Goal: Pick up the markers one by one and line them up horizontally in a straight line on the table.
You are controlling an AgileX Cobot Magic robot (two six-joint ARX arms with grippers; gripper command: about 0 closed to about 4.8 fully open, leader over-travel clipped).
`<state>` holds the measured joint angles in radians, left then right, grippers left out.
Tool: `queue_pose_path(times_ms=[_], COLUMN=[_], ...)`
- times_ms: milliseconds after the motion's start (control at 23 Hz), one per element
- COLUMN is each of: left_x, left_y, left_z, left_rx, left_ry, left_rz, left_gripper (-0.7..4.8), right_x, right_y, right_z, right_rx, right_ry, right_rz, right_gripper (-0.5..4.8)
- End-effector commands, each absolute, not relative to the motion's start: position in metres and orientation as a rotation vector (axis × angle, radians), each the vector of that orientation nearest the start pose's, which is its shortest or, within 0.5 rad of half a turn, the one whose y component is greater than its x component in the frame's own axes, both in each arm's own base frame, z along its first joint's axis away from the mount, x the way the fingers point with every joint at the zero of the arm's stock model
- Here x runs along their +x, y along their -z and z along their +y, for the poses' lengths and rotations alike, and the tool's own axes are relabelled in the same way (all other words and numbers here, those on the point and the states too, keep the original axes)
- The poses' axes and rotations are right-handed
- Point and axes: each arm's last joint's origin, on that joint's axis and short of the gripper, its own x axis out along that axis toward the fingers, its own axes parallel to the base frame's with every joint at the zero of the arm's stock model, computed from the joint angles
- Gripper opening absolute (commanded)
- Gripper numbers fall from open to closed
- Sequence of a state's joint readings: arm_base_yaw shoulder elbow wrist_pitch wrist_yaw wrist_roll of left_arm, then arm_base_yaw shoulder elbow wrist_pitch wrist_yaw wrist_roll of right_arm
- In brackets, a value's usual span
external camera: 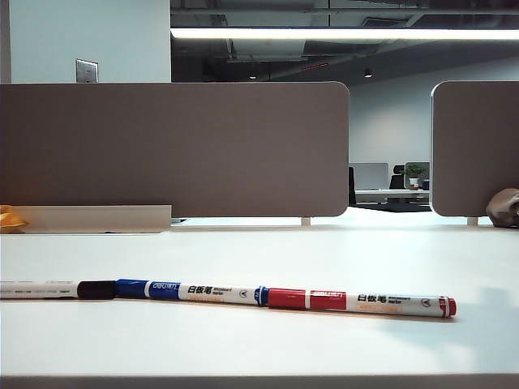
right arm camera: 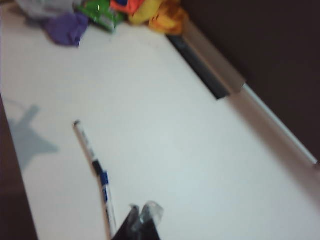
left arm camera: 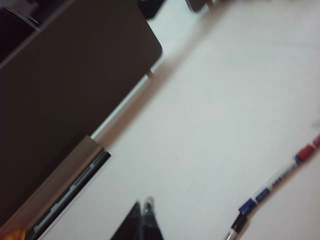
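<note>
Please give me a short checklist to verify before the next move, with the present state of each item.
1. Black-capped white marker, blue-capped white marker and red-capped white marker lie end to end in one row: ok.
2. Row perfectly straight: cannot tell; it dips slightly toward the red end.
3. All markers rest on the plain white table: ok.
4. Left gripper shut, holding nothing, away from the markers: ok.
5. Right gripper shut, empty, above the table: ok.
6. Black marker's far end: cannot tell, cut off in the exterior view.

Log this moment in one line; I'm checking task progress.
markers: three end to end in a row on table | left gripper: shut, empty | right gripper: shut, empty
</note>
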<state>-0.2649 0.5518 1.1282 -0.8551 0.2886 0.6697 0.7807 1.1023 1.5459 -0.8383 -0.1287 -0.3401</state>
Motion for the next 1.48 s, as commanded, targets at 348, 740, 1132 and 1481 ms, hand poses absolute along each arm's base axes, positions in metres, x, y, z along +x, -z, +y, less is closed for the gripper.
queue_pose_path(times_ms=[348,740,1132,1481], left_x=[0.029,0.064,0.096,0.103], left_y=[-0.383,-0.318,-0.256,-0.22], left_z=[-0.017,-0.027,-0.036,-0.038], left_rx=[0.46,0.262,0.095,0.068], left_ry=[0.59,0.59,0.613,0.611], left_rz=[0.04,0.003,-0.004,0.083], left_gripper=[-0.06,-0.06,-0.06,-0.06], right_x=[0.092,0.06,0.063,0.075], right_y=[-0.432,-0.357,-0.29,-0.243], right_z=[0.094,0.056,0.058,0.071], right_rx=[-0.216,-0.094,-0.086,-0.067], right_ry=[-0.863,-0.702,-0.665,-0.703], right_rz=[-0.053,-0.142,-0.114,-0.079], right_gripper=[-0.02,-0.01,-0.01,-0.01])
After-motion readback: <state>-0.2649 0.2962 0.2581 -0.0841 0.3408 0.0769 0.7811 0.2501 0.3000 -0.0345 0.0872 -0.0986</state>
